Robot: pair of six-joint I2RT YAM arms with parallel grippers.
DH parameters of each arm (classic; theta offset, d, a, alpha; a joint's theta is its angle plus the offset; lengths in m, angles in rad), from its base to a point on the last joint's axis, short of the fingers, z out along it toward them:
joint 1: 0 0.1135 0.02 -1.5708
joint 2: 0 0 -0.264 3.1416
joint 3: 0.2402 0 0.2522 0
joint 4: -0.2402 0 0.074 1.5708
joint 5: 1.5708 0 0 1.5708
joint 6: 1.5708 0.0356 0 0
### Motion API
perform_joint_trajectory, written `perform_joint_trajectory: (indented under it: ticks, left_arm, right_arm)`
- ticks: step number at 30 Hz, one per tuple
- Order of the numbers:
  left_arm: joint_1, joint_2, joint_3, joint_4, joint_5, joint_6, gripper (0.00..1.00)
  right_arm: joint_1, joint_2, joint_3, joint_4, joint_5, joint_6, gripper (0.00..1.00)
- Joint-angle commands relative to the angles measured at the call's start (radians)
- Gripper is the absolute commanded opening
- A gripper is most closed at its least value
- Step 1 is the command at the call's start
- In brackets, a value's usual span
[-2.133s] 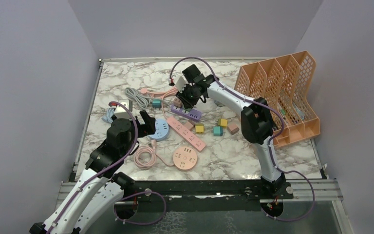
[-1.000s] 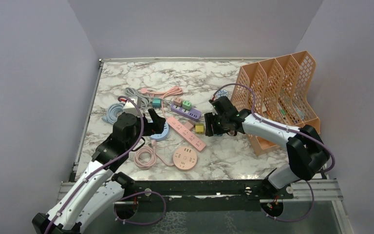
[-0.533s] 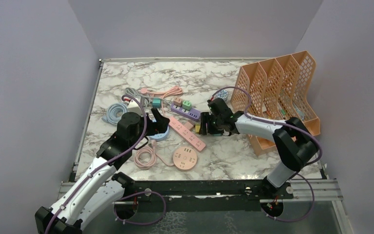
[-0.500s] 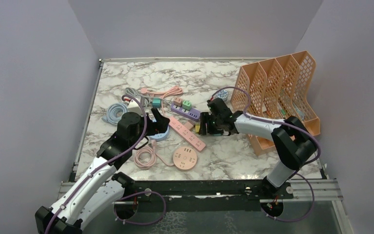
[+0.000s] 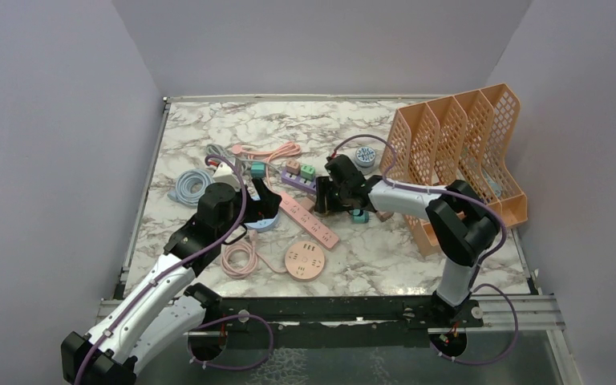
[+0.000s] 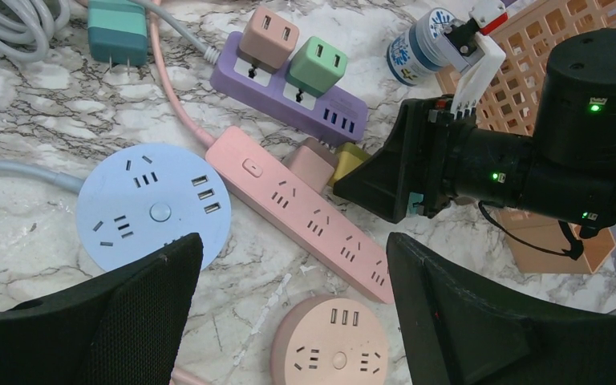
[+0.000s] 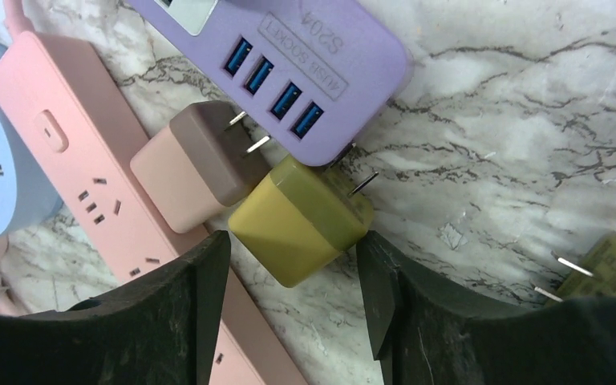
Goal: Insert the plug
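A yellow plug (image 7: 301,220) lies on the marble with its prongs toward the purple power strip (image 7: 289,56), next to a pink-brown plug (image 7: 196,164). My right gripper (image 7: 290,261) is open, and its fingertips straddle the yellow plug's near end with gaps on both sides. In the top view this gripper (image 5: 325,196) hides the plug. My left gripper (image 6: 293,245) is open and empty. It hovers over the blue round socket, left of the long pink strip (image 6: 313,216). The left wrist view shows the yellow plug (image 6: 349,160) just ahead of the right gripper's fingers.
Pink and green plugs (image 6: 317,64) sit in the purple strip. A teal plug (image 6: 116,28), coiled cables (image 5: 186,184), a second yellowish plug (image 7: 601,265) and a teal block (image 5: 359,215) lie about. An orange file rack (image 5: 465,152) and a blue-white can (image 5: 363,155) stand to the right.
My right gripper has moved a little toward the front of the table by the purple strip and now straddles the yellow plug. The left gripper has crept slightly to the right, still open.
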Motion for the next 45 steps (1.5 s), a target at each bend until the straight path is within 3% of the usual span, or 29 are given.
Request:
perform_joint_trajectory:
  ticks: [1, 6, 9, 15, 22, 31, 37, 45]
  left_arm:
    - [0.001, -0.006, -0.003, 0.026, -0.003, -0.008, 0.87]
    - [0.001, -0.011, -0.007, 0.023, -0.013, -0.007, 0.87]
    - [0.002, -0.009, -0.007, 0.023, -0.013, -0.005, 0.87]
    - [0.002, 0.002, -0.005, 0.028, -0.013, -0.005, 0.87]
    - [0.002, -0.005, -0.009, 0.027, -0.015, -0.007, 0.87]
    - [0.002, -0.011, -0.019, 0.018, -0.009, -0.017, 0.87]
    - [0.002, -0.021, -0.03, 0.015, 0.001, -0.02, 0.87]
    - [0.002, 0.02, -0.032, 0.011, 0.034, -0.057, 0.88]
  right_arm:
    - [0.02, 0.063, 0.027, -0.064, 0.161, -0.002, 0.59]
    - [0.027, 0.082, 0.055, -0.155, 0.307, 0.013, 0.55]
    - [0.029, 0.066, 0.054, -0.177, 0.346, 0.018, 0.58]
    - [0.029, 0.051, 0.069, -0.137, 0.322, -0.003, 0.67]
    - [0.028, 0.109, 0.131, -0.115, 0.297, -0.009, 0.68]
    - [0.028, 0.139, 0.145, -0.089, 0.314, 0.013, 0.63]
    - [0.027, 0.099, 0.112, -0.071, 0.328, -0.01, 0.44]
    - [0.027, -0.045, 0.037, -0.046, 0.214, -0.042, 0.4]
